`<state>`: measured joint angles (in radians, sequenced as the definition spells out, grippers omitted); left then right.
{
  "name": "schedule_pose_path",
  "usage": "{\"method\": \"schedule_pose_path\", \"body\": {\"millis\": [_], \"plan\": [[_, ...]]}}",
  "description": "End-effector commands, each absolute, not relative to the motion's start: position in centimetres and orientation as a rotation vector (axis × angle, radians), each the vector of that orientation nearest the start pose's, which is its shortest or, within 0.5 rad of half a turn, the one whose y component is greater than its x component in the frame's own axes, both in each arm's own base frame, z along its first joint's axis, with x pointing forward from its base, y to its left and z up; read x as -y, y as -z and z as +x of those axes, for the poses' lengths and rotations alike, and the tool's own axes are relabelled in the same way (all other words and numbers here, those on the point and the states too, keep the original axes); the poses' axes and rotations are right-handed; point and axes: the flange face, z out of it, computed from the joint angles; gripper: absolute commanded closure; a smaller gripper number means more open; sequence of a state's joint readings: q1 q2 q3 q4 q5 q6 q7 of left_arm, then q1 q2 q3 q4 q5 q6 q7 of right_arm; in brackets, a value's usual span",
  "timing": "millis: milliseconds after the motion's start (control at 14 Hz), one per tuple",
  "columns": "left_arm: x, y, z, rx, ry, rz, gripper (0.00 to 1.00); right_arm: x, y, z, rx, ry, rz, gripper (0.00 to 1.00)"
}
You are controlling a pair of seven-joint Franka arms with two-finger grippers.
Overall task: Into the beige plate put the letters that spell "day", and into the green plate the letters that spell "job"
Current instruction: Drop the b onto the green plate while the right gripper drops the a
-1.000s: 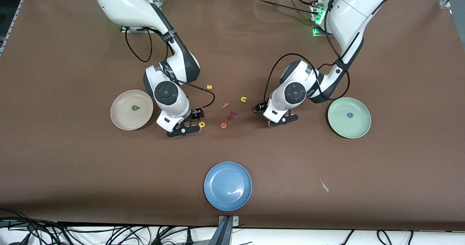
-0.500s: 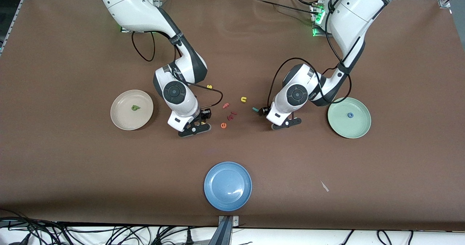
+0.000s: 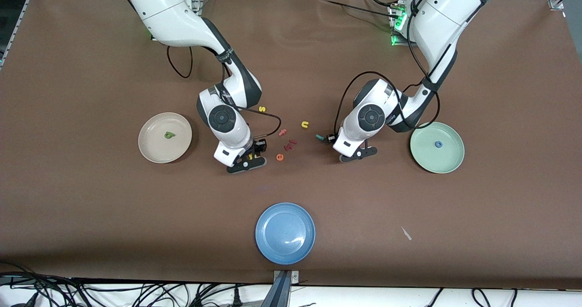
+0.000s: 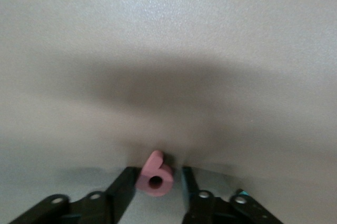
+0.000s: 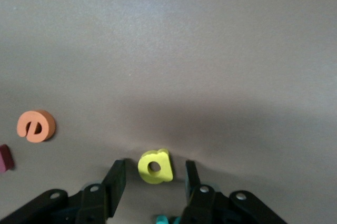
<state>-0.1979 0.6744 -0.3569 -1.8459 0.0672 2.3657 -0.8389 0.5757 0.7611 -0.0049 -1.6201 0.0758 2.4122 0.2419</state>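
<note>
My right gripper [image 5: 154, 169] is down at the table with the yellow "a" [image 5: 155, 166] between its fingers; a small gap shows on each side. My left gripper [image 4: 158, 174] stands round the pink "b" [image 4: 155, 175], one finger touching it and the other just clear. In the front view the left gripper [image 3: 351, 153] hides the "b". The green "d" [image 3: 169, 135] lies in the beige plate [image 3: 154, 147]. The blue "o" [image 3: 438, 144] lies in the green plate [image 3: 449, 158]. A teal letter [image 3: 319, 137] lies beside the left gripper.
Between the grippers lie an orange "e" [image 3: 279, 157], a pink "f" [image 3: 283, 132], a dark red piece [image 3: 291, 142], a yellow "u" [image 3: 304, 124] and a yellow "s" [image 3: 262, 108]. A blue plate [image 3: 285, 233] sits near the front edge.
The right gripper slid toward the left arm's end until it stood over the yellow "a". The left gripper shifted slightly the same way. Both pairs of jaws narrowed round their letters.
</note>
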Motion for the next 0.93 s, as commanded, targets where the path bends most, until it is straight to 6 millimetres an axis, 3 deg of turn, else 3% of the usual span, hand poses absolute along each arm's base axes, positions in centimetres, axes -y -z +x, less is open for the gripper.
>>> {"method": "schedule_pose_path", "body": {"millis": [0,143,214,429,571,714,857], "plan": [[31.8,-16.1,53.8,0.457,-0.313,-3.133,0.64,-38.2,-17.6,58.5,0.438,0.019,-3.036,0.66],[31.8,-16.1,53.8,0.455,-0.313,-3.133,0.64,-38.2,-18.0,58.6,0.449,0.024,-3.033,0.81],[31.8,-16.1,53.8,0.455,-0.313,-3.133,0.69,-37.9,-18.4,59.0,0.445,0.030,-3.032,0.87],[31.9,-16.3,53.9,0.460,-0.309,-3.134,0.80,-35.3,-22.1,60.8,0.397,0.054,-3.038,0.91],[31.7,-16.4,54.1,0.465,-0.308,-3.133,0.80,-31.5,-24.9,61.8,0.348,-0.031,-3.071,0.91],[31.7,-16.7,54.3,0.467,-0.301,-3.135,0.80,-25.8,-26.3,61.6,0.390,-0.182,-3.125,0.91],[31.0,-17.9,54.9,0.477,-0.302,-3.124,0.81,-20.4,-27.0,60.0,0.369,-0.275,-3.148,0.91]]}}
